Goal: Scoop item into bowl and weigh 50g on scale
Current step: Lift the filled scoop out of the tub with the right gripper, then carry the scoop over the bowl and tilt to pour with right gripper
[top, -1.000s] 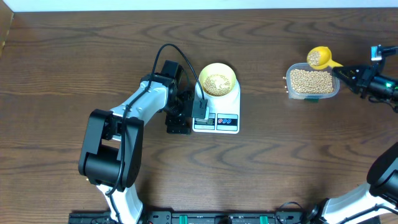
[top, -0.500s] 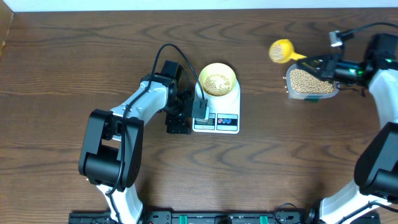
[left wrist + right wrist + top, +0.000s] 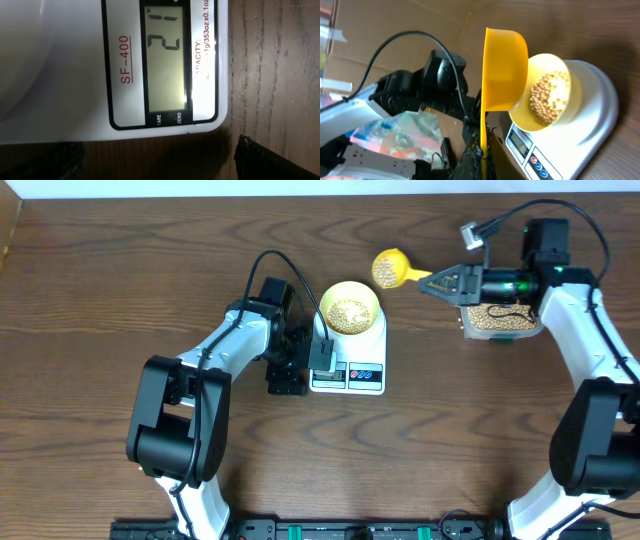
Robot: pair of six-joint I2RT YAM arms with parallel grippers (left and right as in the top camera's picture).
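Bowl (image 3: 373, 302) on scale (image 3: 349, 378) part-filled with beans (image 3: 348, 313) | right gripper (image 3: 434, 282) clamps loaded scoop (image 3: 388, 268) right of it | left gripper (image 3: 297, 366) agape, empty

left arm (image 3: 225, 345): white link shells, black joint housings, large rounded black block near the base.
left cable (image 3: 285, 265): thin, black, one loop off the wrist.
left gripper (image 3: 303, 367): all black; fingers (image 3: 255, 160) matte, with a rough edge in the wrist view.
right arm (image 3: 580, 330): same white links, black joints.
right gripper (image 3: 435, 283): black body, green light behind it.
right cable (image 3: 565, 208): black, arced, ended at a small grey box (image 3: 472, 232).
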